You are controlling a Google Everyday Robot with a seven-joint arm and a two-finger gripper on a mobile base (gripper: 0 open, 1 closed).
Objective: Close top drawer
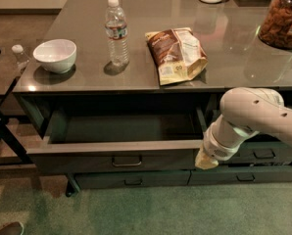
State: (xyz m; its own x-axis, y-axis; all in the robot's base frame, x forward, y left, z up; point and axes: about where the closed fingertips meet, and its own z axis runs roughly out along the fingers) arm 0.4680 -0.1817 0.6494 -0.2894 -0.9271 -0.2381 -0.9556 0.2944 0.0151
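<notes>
Top drawer (87, 159): pulled well out from under the tabletop, with the long shallow interior exposed and apparently bare. The tall front panel faces the camera.
Pull handle (126, 161): at the centre of the front, with nothing on it. A push to close has no need of it.
Gripper (206, 159): low at the right end of the drawer front, with its tip against or just beside the panel's corner. I cannot tell whether it is clenched or released. The position reads as a push contact rather than a grasp.
Arm (254, 116): reaches in from the right, bent low in front of the narrower drawers (263, 153).
Risk: a push this far off centre may skew the drawer on its runners.
Lower drawer (131, 180): shut, directly beneath.
Tabletop (234, 58): holds a white bowl (55, 56), a water bottle (117, 33), a chip bag (178, 55) and a jar (283, 16), all on top and out of the drawer's path.
Progress: not yet closed, with most of the travel left.
</notes>
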